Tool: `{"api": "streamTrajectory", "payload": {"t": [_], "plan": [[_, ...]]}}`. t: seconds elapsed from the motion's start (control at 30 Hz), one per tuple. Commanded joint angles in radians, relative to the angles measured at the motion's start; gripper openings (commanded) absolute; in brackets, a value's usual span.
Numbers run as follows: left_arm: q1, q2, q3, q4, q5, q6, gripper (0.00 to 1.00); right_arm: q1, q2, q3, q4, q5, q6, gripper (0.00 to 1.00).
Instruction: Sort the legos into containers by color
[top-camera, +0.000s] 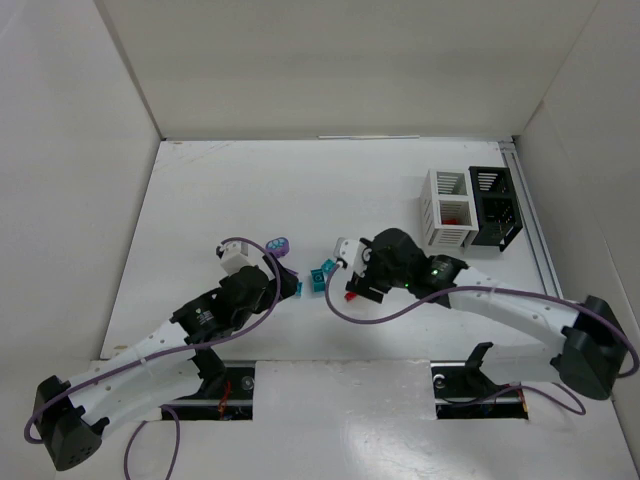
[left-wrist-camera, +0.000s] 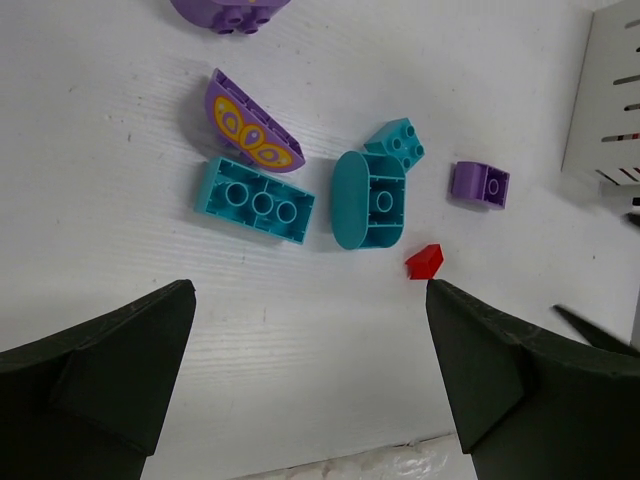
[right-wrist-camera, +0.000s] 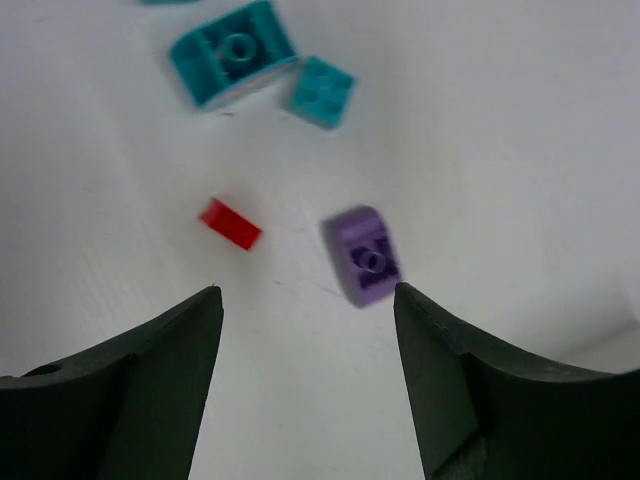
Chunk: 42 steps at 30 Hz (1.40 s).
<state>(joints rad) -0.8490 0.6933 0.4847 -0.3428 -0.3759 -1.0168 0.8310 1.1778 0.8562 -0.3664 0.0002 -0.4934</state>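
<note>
Top external view: left gripper (top-camera: 285, 280) and right gripper (top-camera: 352, 288) both low over the white table (top-camera: 250, 180), tips pointed at each other, small bricks on the table between them. Well away from both sets of jaws, out behind the right gripper, side by side: white slatted plastic bin (top-camera: 447, 210) and black slatted plastic bin (top-camera: 497, 205). A bit of red showing inside the white bin.

Left wrist view: jaws wide apart, nothing held. Just past the tips, close to one finger: tiny red plastic brick (left-wrist-camera: 424, 262). A little farther out, in line with the gap: rounded teal plastic brick (left-wrist-camera: 368, 198), hollow side up, with a small square teal brick (left-wrist-camera: 394, 140) just beside its far end. Next to these, long teal plastic brick (left-wrist-camera: 255, 200), also hollow side up, and just beyond it a purple half-round plastic piece with a yellow butterfly (left-wrist-camera: 253, 125). Off to the other side, small purple plastic brick (left-wrist-camera: 480, 185), apart from the rest.

Right wrist view: jaws apart too, nothing between them. Small purple plastic brick just ahead of one fingertip, tiny red plastic brick ahead of the other, both flat on the table and not touched.
</note>
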Motion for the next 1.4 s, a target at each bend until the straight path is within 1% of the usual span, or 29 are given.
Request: {"api": "streamTrajectory", "payload": {"t": [0.0, 0.03, 0.07, 0.17, 0.2, 0.27, 0.37, 0.5, 0.53, 0.63, 0.7, 0.8, 0.97, 1.03, 1.07, 1.27, 1.37], "plan": [[0.002, -0.014, 0.020, -0.038, -0.020, -0.034, 0.99, 0.075, 0.097, -0.028, 0.132, -0.066, 0.029, 0.73], [0.002, -0.014, 0.020, -0.038, -0.020, -0.046, 0.99, 0.085, 0.126, -0.028, 0.147, -0.066, 0.029, 0.73], [0.011, -0.005, 0.011, -0.038, -0.009, -0.046, 0.99, 0.095, 0.176, -0.028, 0.161, -0.056, 0.029, 0.71], [0.011, -0.005, -0.001, -0.038, 0.000, -0.046, 0.99, 0.095, 0.247, -0.028, 0.236, -0.091, -0.046, 0.69], [0.011, -0.005, -0.001, -0.038, 0.000, -0.046, 0.99, 0.095, 0.287, -0.019, 0.245, -0.091, -0.074, 0.67], [0.011, -0.005, -0.011, -0.038, 0.000, -0.046, 0.99, 0.095, 0.327, -0.003, 0.245, -0.091, -0.085, 0.67], [0.011, -0.005, -0.011, -0.028, 0.011, -0.046, 0.99, 0.095, 0.391, 0.007, 0.256, -0.046, -0.097, 0.62], [0.011, -0.005, -0.011, -0.028, 0.011, -0.046, 0.99, 0.095, 0.453, 0.017, 0.256, -0.036, -0.085, 0.62], [0.011, -0.005, -0.020, -0.028, 0.011, -0.046, 0.99, 0.095, 0.471, 0.017, 0.256, -0.035, -0.085, 0.60], [0.011, -0.005, -0.020, -0.028, 0.011, -0.046, 0.99, 0.086, 0.483, 0.026, 0.256, -0.035, -0.076, 0.51], [0.011, -0.005, -0.020, -0.028, 0.011, -0.046, 0.99, 0.086, 0.483, 0.026, 0.256, -0.035, -0.054, 0.48], [0.011, -0.005, -0.020, -0.028, 0.011, -0.046, 0.99, 0.077, 0.473, 0.017, 0.245, -0.035, -0.045, 0.48], [0.011, -0.005, -0.020, -0.028, 0.011, -0.037, 0.99, 0.077, 0.462, -0.003, 0.212, -0.008, -0.036, 0.56], [0.011, -0.005, -0.020, -0.028, 0.011, -0.037, 0.99, 0.077, 0.453, -0.014, 0.211, 0.001, -0.036, 0.56], [0.011, -0.005, -0.020, -0.028, 0.011, -0.037, 0.99, 0.066, 0.453, -0.023, 0.211, 0.001, -0.036, 0.54], [0.011, -0.005, -0.020, -0.028, 0.011, -0.037, 0.99, 0.046, 0.444, -0.054, 0.211, 0.001, -0.005, 0.54], [0.011, 0.005, -0.011, -0.028, 0.011, -0.037, 0.99, 0.046, 0.433, -0.063, 0.211, 0.001, 0.004, 0.46]]}}
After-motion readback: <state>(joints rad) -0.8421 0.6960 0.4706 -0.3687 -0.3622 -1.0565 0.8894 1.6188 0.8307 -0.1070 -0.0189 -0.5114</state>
